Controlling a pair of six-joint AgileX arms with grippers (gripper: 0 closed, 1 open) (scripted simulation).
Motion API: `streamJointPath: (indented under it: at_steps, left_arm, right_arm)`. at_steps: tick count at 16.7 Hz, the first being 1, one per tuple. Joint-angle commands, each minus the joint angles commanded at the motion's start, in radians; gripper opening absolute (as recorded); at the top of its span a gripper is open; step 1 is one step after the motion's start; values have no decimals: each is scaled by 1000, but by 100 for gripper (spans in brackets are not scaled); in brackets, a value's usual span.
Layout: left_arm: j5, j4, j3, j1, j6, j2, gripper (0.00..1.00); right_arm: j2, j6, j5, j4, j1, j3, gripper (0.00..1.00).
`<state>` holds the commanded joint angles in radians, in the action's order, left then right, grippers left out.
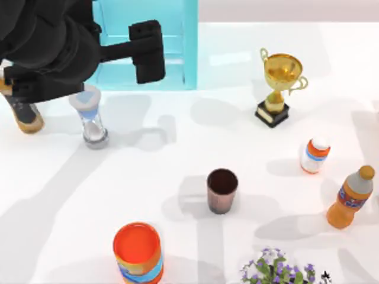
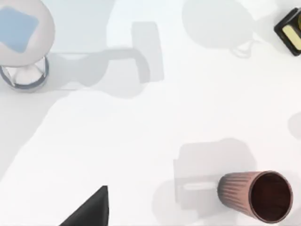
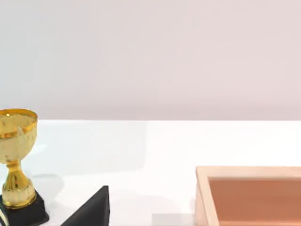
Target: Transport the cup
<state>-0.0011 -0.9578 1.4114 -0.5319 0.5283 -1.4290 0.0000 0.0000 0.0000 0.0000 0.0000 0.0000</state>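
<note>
The cup (image 1: 222, 190) stands upright on the white table (image 1: 71, 195), mouth up, its long axis vertical, apart from everything around it. The left gripper (image 1: 148, 52) hangs high over the far left part of the table, in front of a blue box (image 1: 177, 47), and the cup lies well away from it, toward the near edge and toward the table's right. In the left wrist view the cup (image 2: 256, 195) sits off to one corner, so the hand is not yet lined up over it; only a dark fingertip (image 2: 91, 209) shows there, and I cannot tell whether the fingers are spread or pressed together. An hourglass (image 1: 92, 118) stands close below the left arm, between it and open table. The right wrist view looks across at a gold trophy (image 3: 16, 165) and an orange-brown tray (image 3: 249, 195). Since the left hand hangs over the table facing the cup, it looks like the one to reach, travelling diagonally and dropping to grasp the ribbed side.
</note>
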Motion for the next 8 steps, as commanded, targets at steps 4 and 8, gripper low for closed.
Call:
streamJointPath:
  at_steps: [4, 8]
  left_arm:
    - [2, -244, 362, -139, 133, -370, 100]
    - [4, -441, 659, -254, 238, -670, 100]
  right_arm:
    - [0, 0, 0, 0, 0, 0, 100]
    - [0, 0, 0, 0, 0, 0, 100]
